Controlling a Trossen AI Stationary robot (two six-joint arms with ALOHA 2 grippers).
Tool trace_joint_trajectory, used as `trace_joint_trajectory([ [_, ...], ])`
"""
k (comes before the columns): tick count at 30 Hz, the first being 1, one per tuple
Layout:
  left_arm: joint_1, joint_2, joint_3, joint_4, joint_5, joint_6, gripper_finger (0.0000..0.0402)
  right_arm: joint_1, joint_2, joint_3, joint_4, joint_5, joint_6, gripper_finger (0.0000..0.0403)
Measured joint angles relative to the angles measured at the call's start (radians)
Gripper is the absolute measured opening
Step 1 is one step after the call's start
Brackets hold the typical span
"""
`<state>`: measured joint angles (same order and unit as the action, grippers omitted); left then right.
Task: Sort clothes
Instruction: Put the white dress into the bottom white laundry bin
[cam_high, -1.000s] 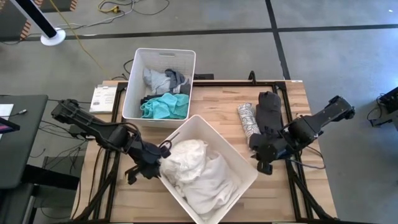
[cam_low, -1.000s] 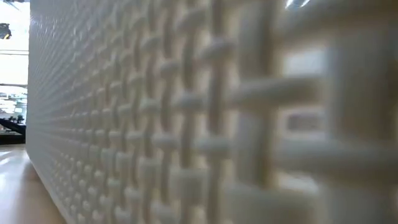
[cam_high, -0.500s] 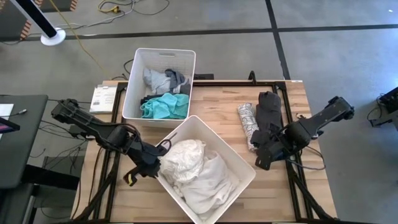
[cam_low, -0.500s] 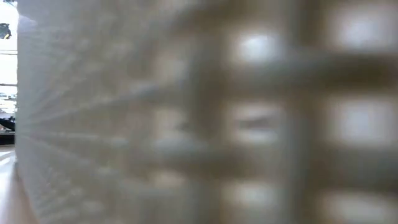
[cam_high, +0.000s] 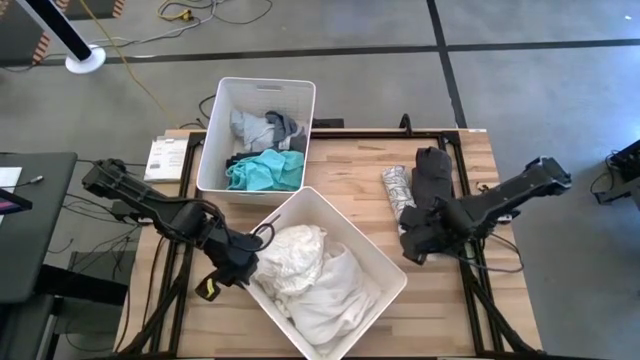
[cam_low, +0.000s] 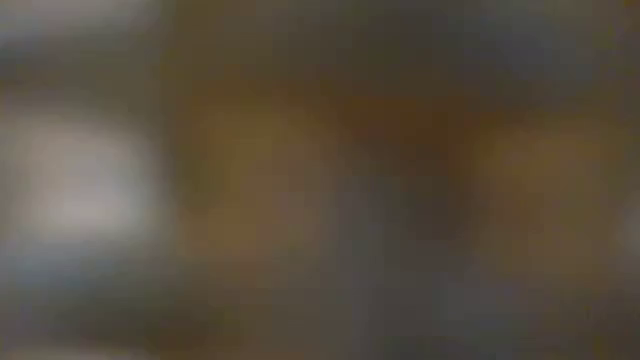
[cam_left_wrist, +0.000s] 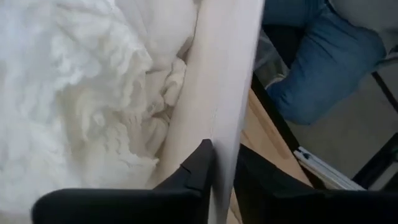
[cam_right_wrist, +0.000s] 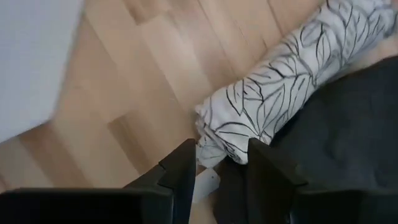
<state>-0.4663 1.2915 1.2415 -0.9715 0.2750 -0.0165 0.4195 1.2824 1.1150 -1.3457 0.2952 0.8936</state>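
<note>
Whites fill the near bin (cam_high: 392, 270), whose rim my left gripper (cam_left_wrist: 224, 168) pinches, I judge to steady it. My right gripper (cam_right_wrist: 221, 168) hovers parted at the patterned roll (cam_right_wrist: 280, 99) beside the dark garment (cam_high: 434, 180), likely next.

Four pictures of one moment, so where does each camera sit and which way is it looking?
High view: above, straight down on table, both arms.
Low view: table height; nothing can be made out.
Left wrist view: past the left gripper, fingers astride the near bin wall.
Right wrist view: past the right gripper, at the leaf-patterned roll.
Shared: high view shows that roll too.
</note>
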Motion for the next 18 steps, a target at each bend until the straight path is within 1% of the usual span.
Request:
trace_joint_trajectory([
  [2, 0.0, 0.001, -0.002, -0.029, -0.011, -0.024, 0.0063, -0.025, 0.001, -0.035, 0.004, 0.009, 0.023, 0.0164],
  [6, 0.0, 0.003, -0.005, -0.084, -0.026, -0.058, 0.0098, -0.073, 0.0, -0.108, 0.017, 0.074, 0.108, 0.0171],
  [10, 0.0, 0.003, -0.005, -0.106, -0.035, -0.084, 0.0127, -0.123, 0.0, -0.178, 0.088, 0.083, 0.132, 0.0183],
  [15, -0.012, 0.002, -0.005, -0.095, -0.036, -0.088, 0.0153, -0.199, 0.0, -0.255, 0.177, 0.091, 0.13, 0.0227],
  [18, -0.012, 0.002, -0.005, -0.043, -0.035, -0.066, 0.0161, -0.243, 0.0, -0.306, 0.219, 0.098, 0.13, 0.0258],
])
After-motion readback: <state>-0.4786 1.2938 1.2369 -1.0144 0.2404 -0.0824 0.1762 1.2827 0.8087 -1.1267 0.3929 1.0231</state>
